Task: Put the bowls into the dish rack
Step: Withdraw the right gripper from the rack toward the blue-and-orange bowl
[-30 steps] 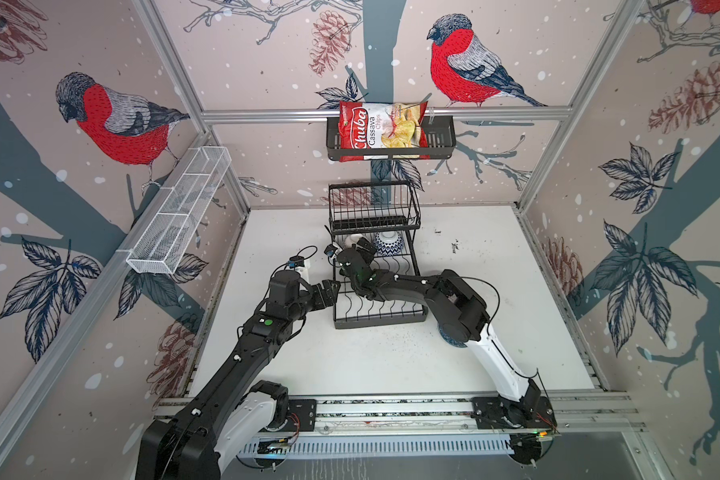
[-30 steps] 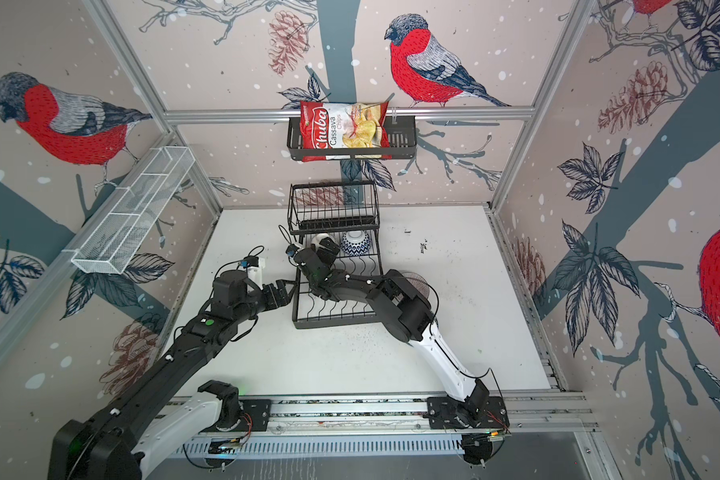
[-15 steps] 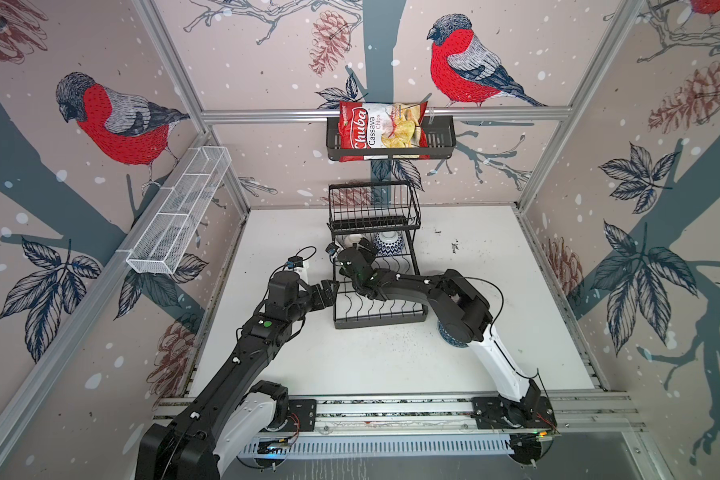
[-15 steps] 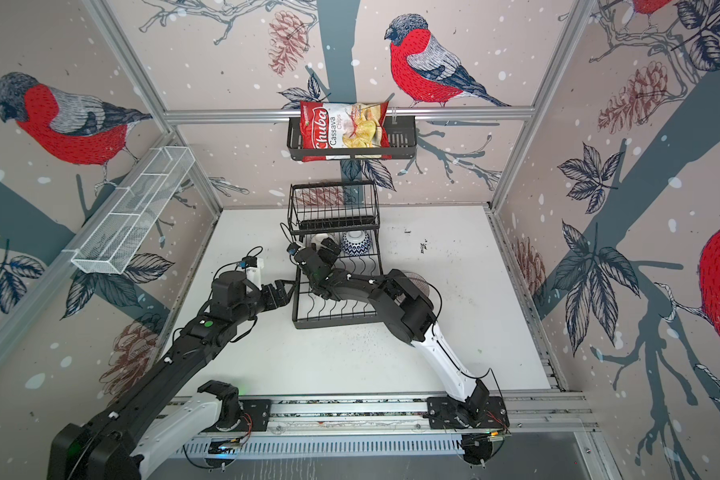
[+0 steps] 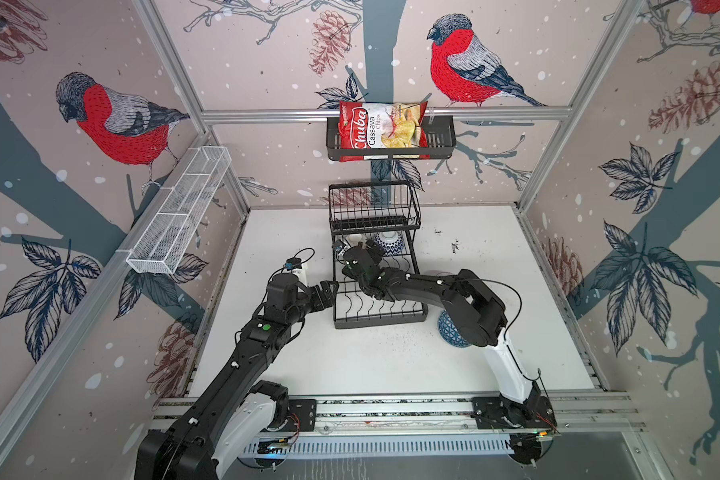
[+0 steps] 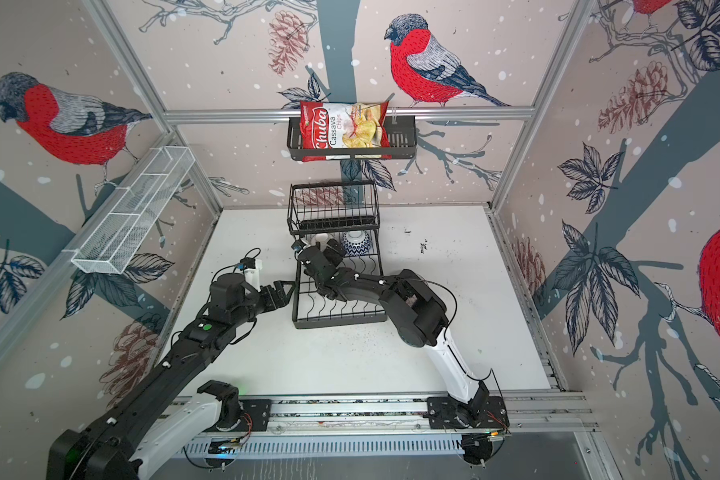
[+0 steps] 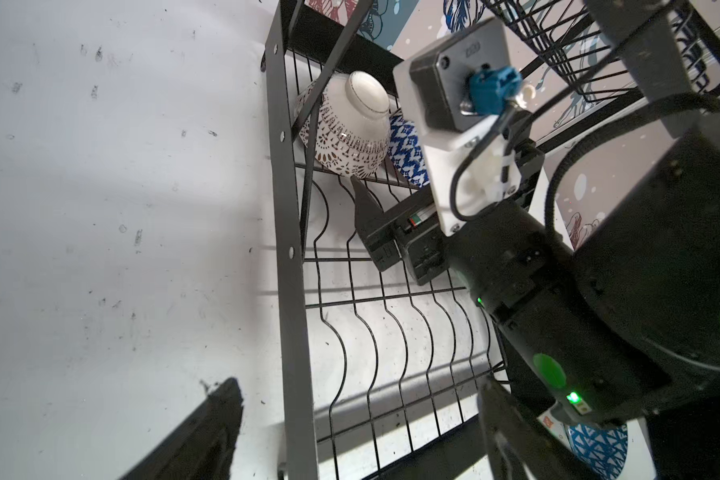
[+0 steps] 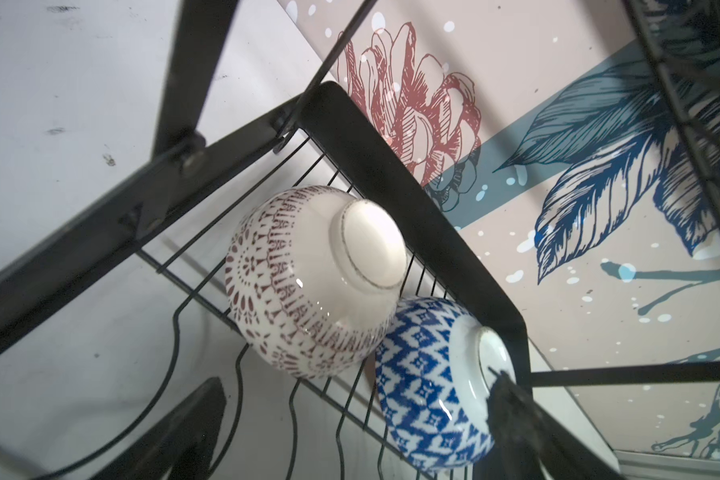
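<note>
Currently both hands are empty. The right gripper (image 8: 354, 378) is inside the dish rack (image 5: 380, 320), on the lower tier under the raised basket (image 5: 373, 205), with fingers wide apart and clamped on nothing. Two bowls sit at that far end, foot-up, tilted and touching each other: a mauve-patterned bowl (image 8: 308, 282) and a blue diamond bowl (image 8: 429, 386). One right fingertip (image 8: 512, 399) overlaps the blue diamond bowl's foot in the wrist view (touching or just in front, can't tell). The left gripper (image 5: 329, 291) hangs just outside the rack's left rail, fingers also apart, nothing between them. A blue triangle bowl (image 5: 447, 332) is on the table (image 5: 350, 361) near the rack's near right corner, partly hidden by the right arm (image 5: 474, 307)
</note>
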`<state>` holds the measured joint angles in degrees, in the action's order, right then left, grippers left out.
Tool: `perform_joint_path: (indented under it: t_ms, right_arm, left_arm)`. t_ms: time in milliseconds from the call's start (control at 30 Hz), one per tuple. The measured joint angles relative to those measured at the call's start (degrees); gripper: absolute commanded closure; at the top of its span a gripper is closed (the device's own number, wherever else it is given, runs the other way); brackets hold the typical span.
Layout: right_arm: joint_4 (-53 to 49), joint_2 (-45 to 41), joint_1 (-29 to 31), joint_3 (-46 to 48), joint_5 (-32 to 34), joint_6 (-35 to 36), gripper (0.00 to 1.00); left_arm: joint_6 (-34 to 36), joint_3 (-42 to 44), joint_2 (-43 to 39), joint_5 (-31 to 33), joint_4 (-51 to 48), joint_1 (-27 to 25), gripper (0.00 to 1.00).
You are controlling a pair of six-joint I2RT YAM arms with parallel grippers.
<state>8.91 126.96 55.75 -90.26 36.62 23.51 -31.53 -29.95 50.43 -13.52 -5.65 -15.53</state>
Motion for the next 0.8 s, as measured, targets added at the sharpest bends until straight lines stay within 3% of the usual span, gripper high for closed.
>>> perform_joint_path:
  t_ms: [533,633,800]
  right_arm:
    - [-8.8,-9.4,0.7,5.4,-6.6,-17.9,0.01]
    - [-10.8,-11.3,0.7,7.2,-8.3,-21.2,0.01]
    - [-13.6,-14.1,0.8,10.0,-10.7,-26.2,0.02]
  left_arm:
    - [-1.0,0.6,0.9,-0.1,1.1,0.0,0.12]
    - [-1.0,0.6,1.4,-0.6,1.6,0.0,0.04]
    - [-1.0,0.2,2.6,-1.5,1.8,0.0,0.04]
